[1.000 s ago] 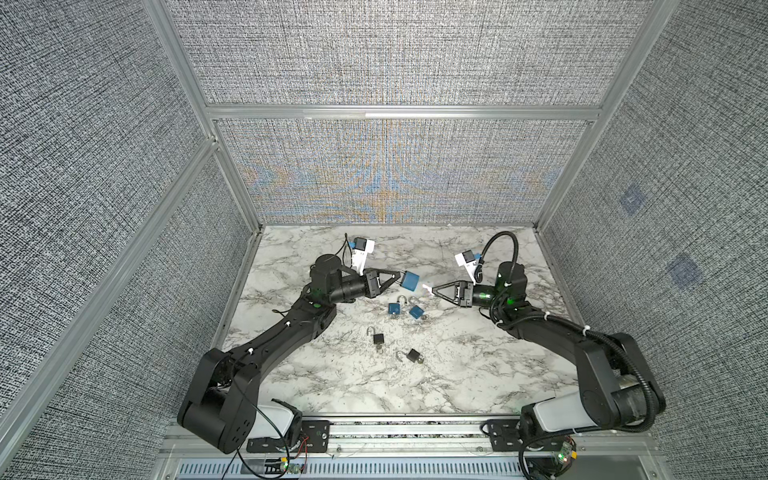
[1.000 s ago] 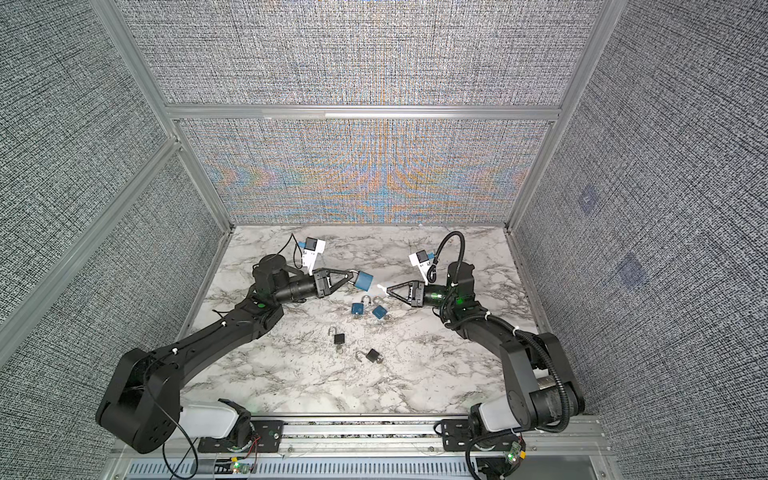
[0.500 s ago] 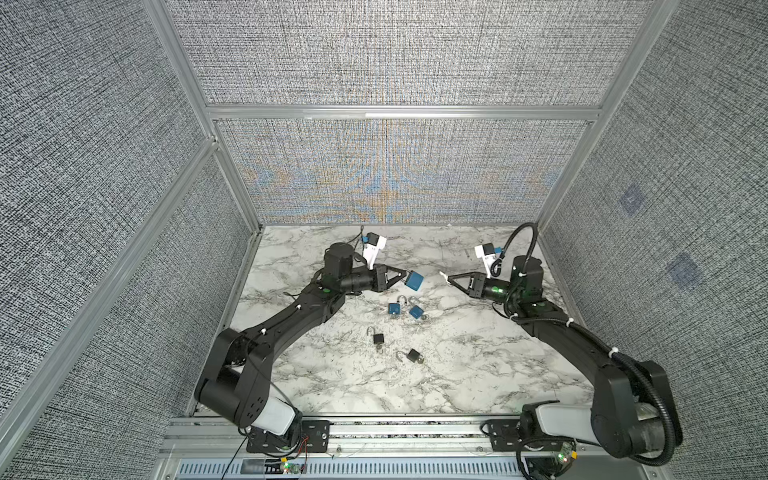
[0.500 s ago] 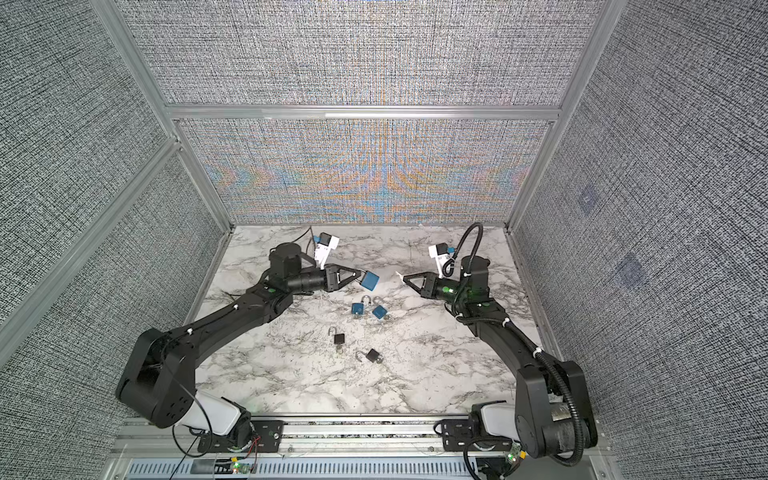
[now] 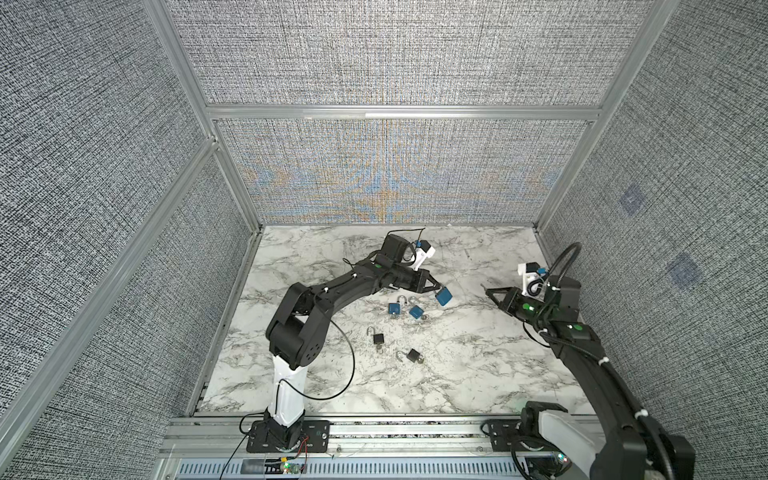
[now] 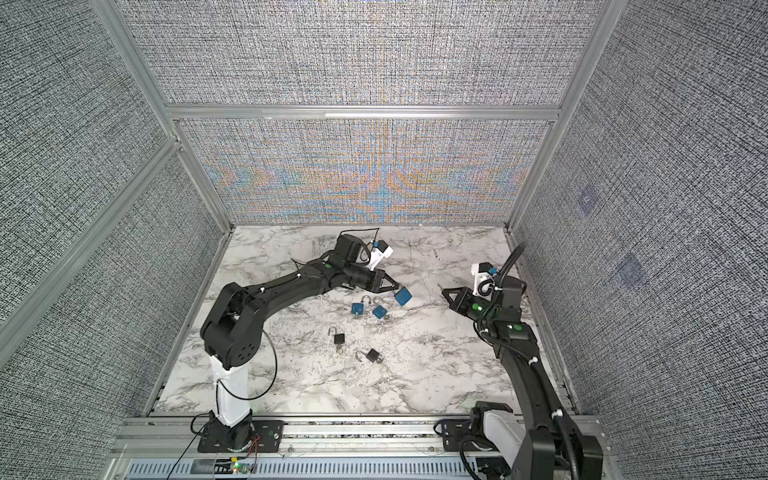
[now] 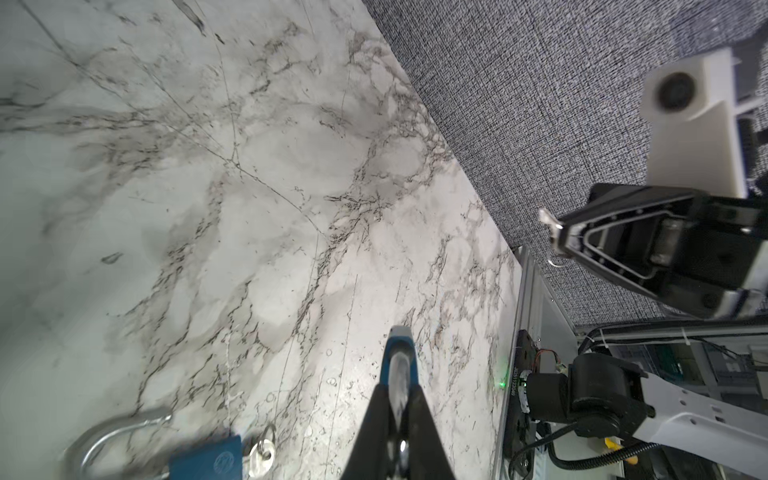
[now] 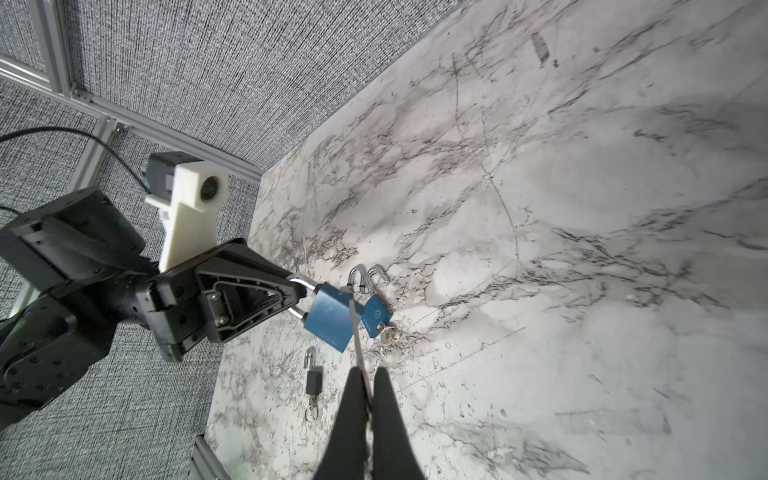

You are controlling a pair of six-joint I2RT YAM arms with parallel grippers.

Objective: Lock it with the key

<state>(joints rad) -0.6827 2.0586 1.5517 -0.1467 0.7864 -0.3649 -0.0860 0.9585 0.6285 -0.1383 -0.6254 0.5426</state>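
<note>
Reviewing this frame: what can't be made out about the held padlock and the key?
- Held blue padlock keyhole: unseen in right wrist view; too small in both top views.
- Key head: buried in the right gripper's jaws.
- Blue padlock on table: blurred, cut by left wrist view's edge.

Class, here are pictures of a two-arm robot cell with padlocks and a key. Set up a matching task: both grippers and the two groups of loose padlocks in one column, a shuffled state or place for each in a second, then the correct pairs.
Column 1
1. left gripper
2. right gripper
3. black padlocks
4. loose blue padlocks

Column 2
A. shut on a thin silver key
B. lie nearest the front edge of the marble table
C. shut on a blue padlock, by its shackle
D. lie side by side on the table, just beside the held padlock

Pairs: 1-C, 2-A, 3-B, 4-D
</note>
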